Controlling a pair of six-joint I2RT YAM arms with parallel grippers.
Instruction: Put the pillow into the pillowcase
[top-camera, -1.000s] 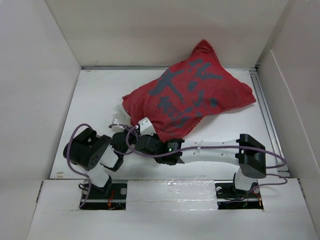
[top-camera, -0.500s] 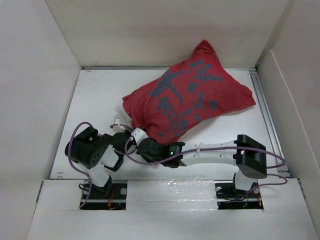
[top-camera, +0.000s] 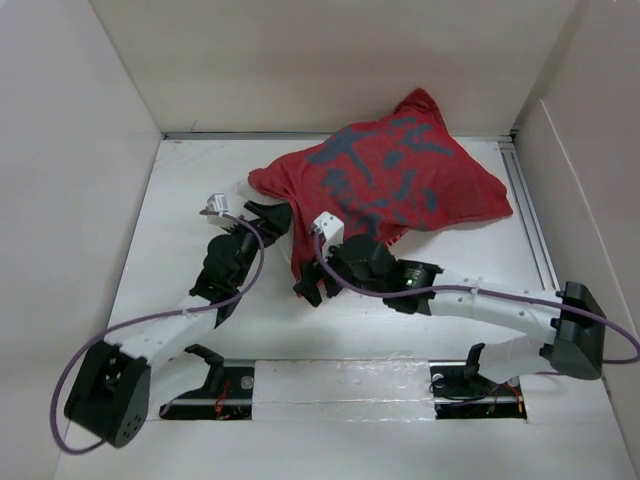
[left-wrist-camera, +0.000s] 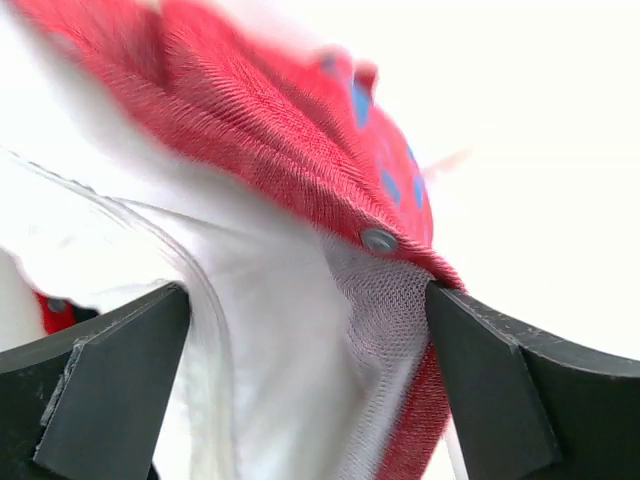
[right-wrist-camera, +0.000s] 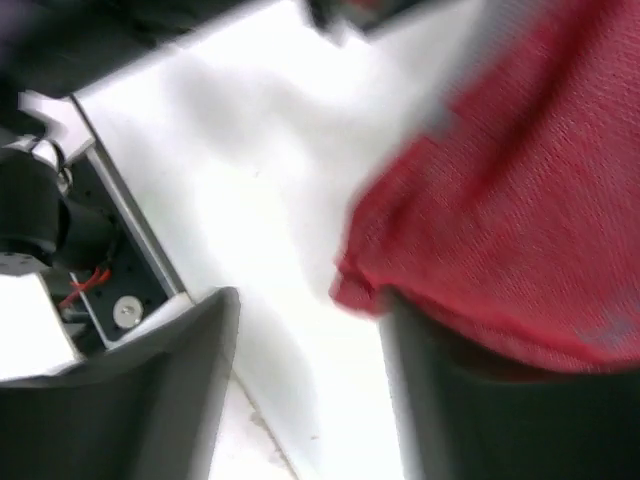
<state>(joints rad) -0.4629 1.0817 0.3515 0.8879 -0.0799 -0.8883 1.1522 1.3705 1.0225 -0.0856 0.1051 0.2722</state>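
The pillowcase (top-camera: 400, 185), located toward the far-right corner with the pillow (left-wrist-camera: 250, 330) showing at its mouth, is judged soft, light and limp, and is best pinched at the hem (left-wrist-camera: 300, 190), flanked by the wide-spread left gripper (left-wrist-camera: 308, 340) and right gripper (right-wrist-camera: 310, 320), nothing clamped.

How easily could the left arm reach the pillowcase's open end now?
Probably yes: the left gripper sits at the open end of the pillowcase, red hem and white pillow between its spread fingers, nothing blocking.
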